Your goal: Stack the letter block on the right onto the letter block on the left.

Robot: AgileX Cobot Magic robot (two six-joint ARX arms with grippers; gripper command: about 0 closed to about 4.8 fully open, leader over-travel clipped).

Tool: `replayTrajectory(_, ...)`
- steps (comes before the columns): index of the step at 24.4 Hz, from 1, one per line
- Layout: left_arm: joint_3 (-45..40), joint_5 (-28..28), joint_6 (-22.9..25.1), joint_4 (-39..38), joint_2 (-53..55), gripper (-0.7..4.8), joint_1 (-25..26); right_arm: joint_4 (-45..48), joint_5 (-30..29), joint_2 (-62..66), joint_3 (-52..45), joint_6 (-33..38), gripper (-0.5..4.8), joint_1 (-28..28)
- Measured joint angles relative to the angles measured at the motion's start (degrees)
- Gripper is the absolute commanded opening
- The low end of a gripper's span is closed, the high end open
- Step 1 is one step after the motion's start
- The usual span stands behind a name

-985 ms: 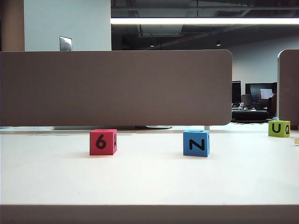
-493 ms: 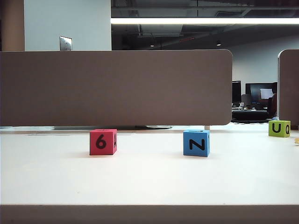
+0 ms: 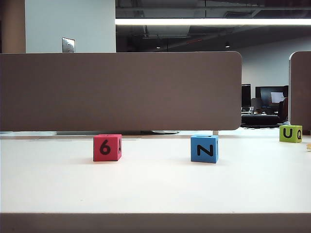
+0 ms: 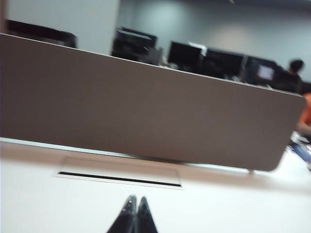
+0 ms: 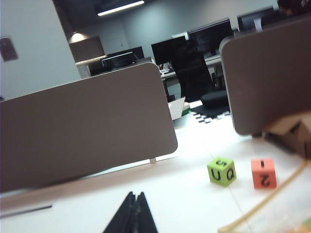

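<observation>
In the exterior view a blue block marked N stands on the white table, right of centre. A red block showing a 6 stands left of it, and a green block marked U and Q sits far right at the back. The right wrist view shows the green block ahead of my right gripper, which is shut and holds nothing. My left gripper is shut and empty too, above bare table. Neither gripper appears in the exterior view.
A brown partition runs along the back of the table, with a cable slot in front of it. An orange-red block marked 2 and a cardboard box lie to the right of the green block, beside a second partition.
</observation>
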Motion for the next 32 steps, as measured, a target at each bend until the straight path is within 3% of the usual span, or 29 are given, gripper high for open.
replayTrajectory(4,7.41,1.57,4.13,0.35,10.84,-0.05,-0.94,-1.07,-5.9,13.05,11.1,-5.31,-0.05,0.0)
replayTrajectory(7,10.78,1.62,5.14,0.44,17.38,-0.05,-1.33,-1.73,-8.57,20.52,16.66,-5.53,-0.05,1.42)
replayTrajectory(11,16.9,5.53,1.6,0.11,32.79,-0.05,-2.64,-3.52,-13.05,34.91,23.43,-5.49,-0.01,3.06)
replayTrajectory(12,18.93,6.19,1.42,-3.19,36.46,-0.05,-4.02,-6.16,-13.05,39.63,25.73,-5.46,0.37,4.28)
replayTrajectory(13,20.28,6.4,1.62,-4.33,38.27,-0.01,-4.68,-7.28,-13.09,41.55,26.6,-5.49,1.42,4.68)
replayTrajectory(14,22.84,6.88,2.62,-4.96,42.18,0.21,-6.01,-9.01,-14.32,45.46,28.39,-5.51,2.06,5.46)
replayTrajectory(15,23.82,6.82,3.19,-5.4,44.17,1.23,-6.64,-9.22,-15.15,47.43,29.29,-5.49,2.74,5.92)
replayTrajectory(16,25.05,6.34,3.87,-6.4,47.45,1.81,-8.07,-9.57,-16.06,50.9,31.26,-5.09,3.13,7.02)
replayTrajectory(18,26.86,4.2,5.44,-8.59,52.92,2.15,-10.8,-9.35,-16.39,57.13,34.73,-3.67,4.41,10.69)
replayTrajectory(19,27.39,4.15,5.9,-9.86,54.1,2.15,-11.1,-9.42,-16.44,59.19,35.67,-3.15,4.79,12.15)
replayTrajectory(23,28.3,2.75,8.68,-10.75,56.5,2.15,-11.3,-10.1,-16.22,68.0,41.11,-2.23,4.79,17.64)
replayTrajectory(27,29.33,2.12,12.46,-13.99,56.13,2.22,-11.13,-13.16,-16.66,74.79,44.89,-13.77,4.79,21.62)
replayTrajectory(28,29.33,2.23,12.66,-15.02,56.11,2.26,-11.15,-16.74,-12.55,77.02,46.45,-15.76,4.79,22.49)
replayTrajectory(32,29.35,8.52,16.33,-17.2,56.22,2.47,-11.28,-25.11,-9.42,82.01,48.94,-26.84,4.79,24.3)
